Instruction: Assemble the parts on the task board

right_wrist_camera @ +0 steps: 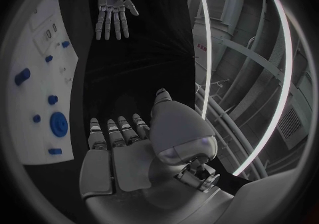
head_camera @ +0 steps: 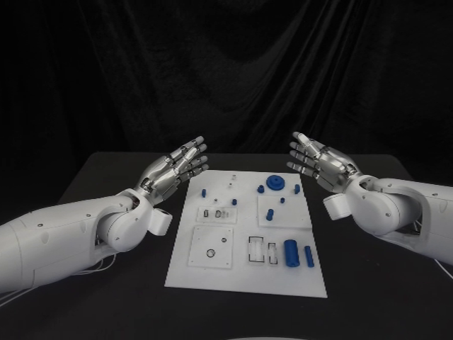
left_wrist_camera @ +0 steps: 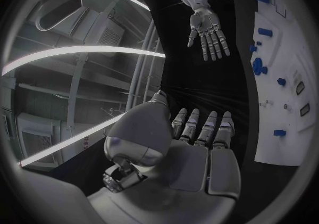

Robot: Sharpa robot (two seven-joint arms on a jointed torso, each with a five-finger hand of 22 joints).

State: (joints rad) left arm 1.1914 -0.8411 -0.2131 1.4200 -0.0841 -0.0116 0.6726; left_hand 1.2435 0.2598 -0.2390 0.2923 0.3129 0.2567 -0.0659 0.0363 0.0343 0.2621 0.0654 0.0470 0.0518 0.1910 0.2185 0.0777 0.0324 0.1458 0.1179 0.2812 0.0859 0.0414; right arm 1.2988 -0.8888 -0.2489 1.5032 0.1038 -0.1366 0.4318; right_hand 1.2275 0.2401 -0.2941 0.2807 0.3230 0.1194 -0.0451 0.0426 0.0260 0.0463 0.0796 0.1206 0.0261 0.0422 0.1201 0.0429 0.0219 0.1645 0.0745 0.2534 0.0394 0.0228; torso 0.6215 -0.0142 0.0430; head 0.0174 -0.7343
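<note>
The task board [head_camera: 249, 273] lies flat in the middle of my black worktop [head_camera: 104, 297], its long side running from the near edge toward the far edge. Nearest me on the board, toward its near right corner, a thick blue cylinder [head_camera: 291, 252] lies beside a thinner blue pin [head_camera: 309, 256], with two rectangular outlines just left of them. Left of these sits a square clear-looking panel [head_camera: 212, 247] with a dark hole in it. Farther along, around the middle of the board, a short blue peg [head_camera: 270, 214] lies in a square outline, and a small fixture [head_camera: 219, 212] stands to its left. Toward the far edge of the board I see a round blue gear-like part [head_camera: 275, 182], a small blue piece [head_camera: 260, 189] left of it, another [head_camera: 296, 189] at its right, and one more [head_camera: 204, 192] near the board's left edge. My left hand [head_camera: 175, 170] hangs in the air over the worktop beside the board's far left corner, palm turned inward, fingers straight and spread, grasping nothing. My right hand [head_camera: 318, 161] is raised beside the far right corner, palm facing the left one, fingers likewise spread and released. Neither touches the board or any part.
</note>
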